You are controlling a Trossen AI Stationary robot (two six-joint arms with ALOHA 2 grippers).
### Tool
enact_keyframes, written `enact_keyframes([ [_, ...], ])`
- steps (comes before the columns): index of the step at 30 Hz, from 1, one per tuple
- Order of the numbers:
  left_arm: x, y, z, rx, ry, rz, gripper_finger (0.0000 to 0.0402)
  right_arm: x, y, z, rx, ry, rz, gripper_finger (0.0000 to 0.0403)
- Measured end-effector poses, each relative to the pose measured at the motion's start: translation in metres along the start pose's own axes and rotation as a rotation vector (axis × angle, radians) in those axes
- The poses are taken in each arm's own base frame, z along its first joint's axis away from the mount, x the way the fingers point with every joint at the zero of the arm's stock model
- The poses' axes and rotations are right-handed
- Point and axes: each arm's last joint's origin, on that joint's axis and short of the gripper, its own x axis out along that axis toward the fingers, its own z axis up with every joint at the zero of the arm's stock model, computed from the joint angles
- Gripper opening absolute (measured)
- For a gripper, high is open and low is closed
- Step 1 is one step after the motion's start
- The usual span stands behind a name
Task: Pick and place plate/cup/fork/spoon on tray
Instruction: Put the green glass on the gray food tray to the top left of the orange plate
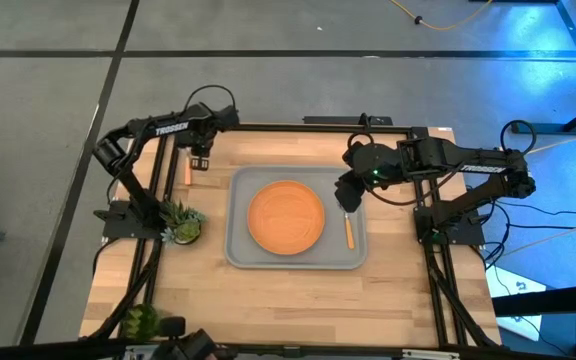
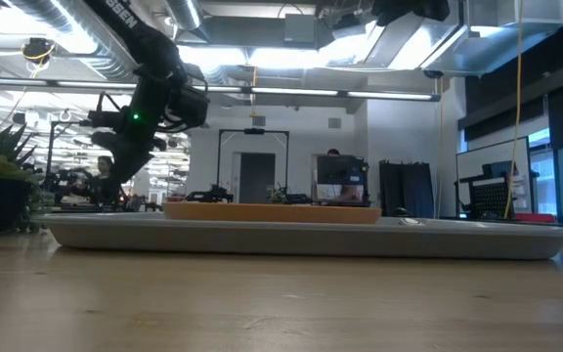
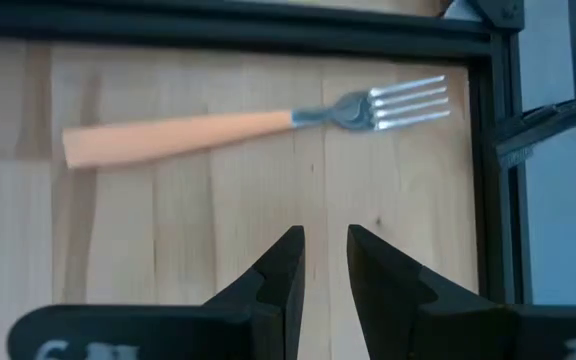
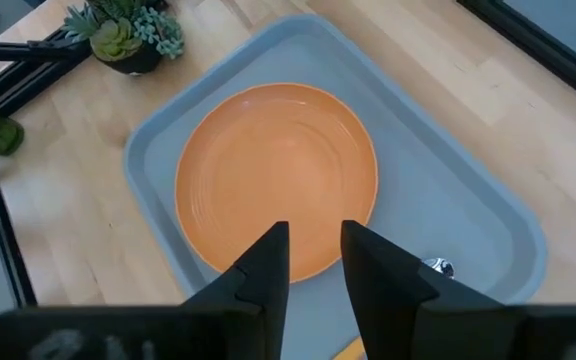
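Apparently lined up for a pick, the left gripper (image 3: 323, 255) hung empty, its 2 fingers slightly parted, with the fork (image 3: 258, 122) lying crosswise just ahead on the table (image 3: 168, 230). Across from it, the right gripper (image 4: 313, 255), likewise parted and holding nothing, hovered above the tray (image 4: 468, 215), where the plate (image 4: 276, 175) and spoon (image 1: 348, 230) lay.

The desk (image 1: 288, 295) is showing pale wooden planks with a visible grain and a soft satin sheen. The tray (image 4: 468, 215) is looking like smooth, matt light-grey plastic. The plate (image 4: 276, 170) is showing a smooth orange surface with faint concentric rings and a dull gloss. The fork (image 3: 258, 122) is pairing a matt orange handle with a shiny metal head. The spoon (image 1: 348, 230) is showing the same orange handle. The left hand (image 3: 324, 262) and the right hand (image 4: 314, 262) are looking like dark matt plastic.
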Motion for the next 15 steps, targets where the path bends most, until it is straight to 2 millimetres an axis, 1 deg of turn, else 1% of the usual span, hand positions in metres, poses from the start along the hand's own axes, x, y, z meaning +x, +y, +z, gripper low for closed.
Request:
enact_keyframes([
  [9, 0.0063, -0.0091, 0.0095, 0.103, -0.014, 0.019, 0.0073, 0.0, 0.0005, -0.0004, 0.0, 0.013, 0.016, 0.0099],
  [12, 0.0064, -0.0081, 0.0086, 0.086, 0.024, 0.054, 0.0073, 0.0, 0.0005, -0.0004, 0.0, 0.013, 0.016, 0.0099],
  [15, 0.0063, -0.0067, 0.0072, 0.026, 0.067, 0.101, 0.0073, 0.0, 0.0005, -0.0004, -0.001, 0.013, 0.016, 0.0099],
])
